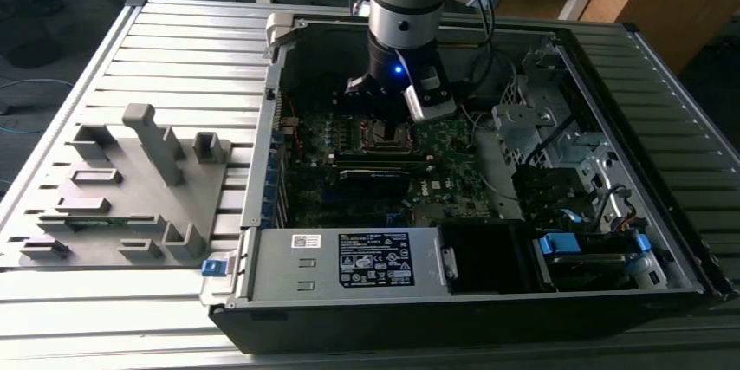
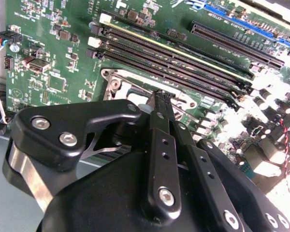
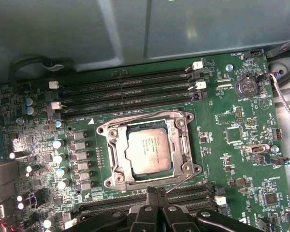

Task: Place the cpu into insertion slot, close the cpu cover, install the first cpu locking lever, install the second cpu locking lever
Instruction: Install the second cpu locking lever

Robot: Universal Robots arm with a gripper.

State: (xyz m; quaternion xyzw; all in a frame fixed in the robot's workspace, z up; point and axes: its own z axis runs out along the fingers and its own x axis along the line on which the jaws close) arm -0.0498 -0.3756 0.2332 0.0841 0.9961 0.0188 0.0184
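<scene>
The cpu [image 3: 147, 152] lies flat in the insertion slot [image 1: 387, 134], its silver top showing through the window of the cpu cover [image 3: 117, 159], which is folded down over it. One thin wire lever [image 3: 135, 117] runs along the socket edge next to the memory slots. A second wire lever [image 3: 183, 181] slants from the opposite corner towards my fingertips. My gripper [image 3: 157, 192] hangs just off that edge of the socket, shut with nothing seen between the fingers. In the second wrist view the gripper [image 2: 159, 94] sits right over the socket frame [image 2: 117, 79].
Long black memory slots [image 3: 125, 92] flank the socket on both sides. Capacitors [image 3: 60, 159] stand beside it. The arm's wrist [image 1: 399, 67] reaches down into the open case, with a drive cage [image 1: 543, 127] to the exterior view's right and the power supply [image 1: 347, 262] in front. A grey fixture [image 1: 127, 188] lies outside.
</scene>
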